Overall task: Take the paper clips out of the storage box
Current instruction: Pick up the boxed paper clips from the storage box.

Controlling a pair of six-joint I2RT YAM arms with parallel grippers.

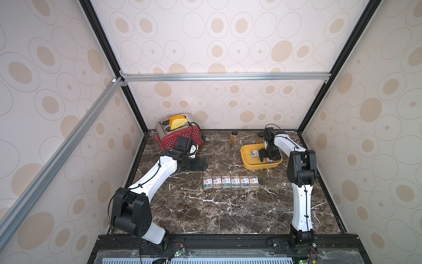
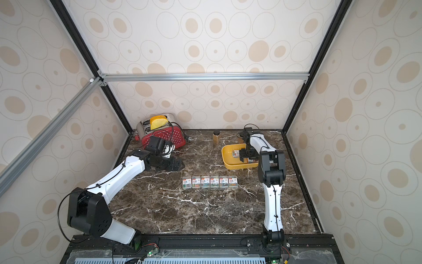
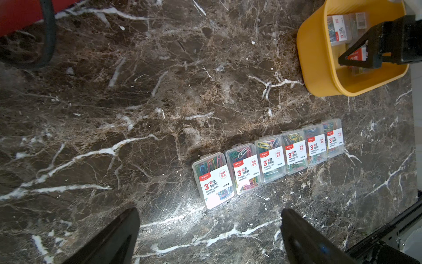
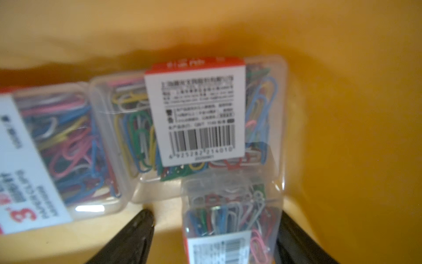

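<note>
Several clear cases of paper clips (image 1: 231, 181) (image 2: 210, 182) lie in a row on the marble table, label side up (image 3: 269, 160). The yellow storage box (image 1: 245, 155) (image 2: 226, 157) (image 3: 315, 57) stands at the back right and holds three more cases. My right gripper (image 1: 260, 157) (image 4: 215, 214) reaches down into it, open and straddling one case (image 4: 228, 217). One finger is against that case's side and the other stands a little apart. Two other cases (image 4: 196, 114) (image 4: 57, 148) lie beyond it. My left gripper (image 1: 203, 164) (image 3: 210, 214) hovers open over bare table near the row's end.
A red dotted toaster (image 1: 178, 134) with yellow slices stands at the back left, its black cord beside my left arm. Two brown black-capped bottles (image 1: 234, 136) (image 1: 259, 137) stand behind the storage box. Patterned walls close in the table on three sides.
</note>
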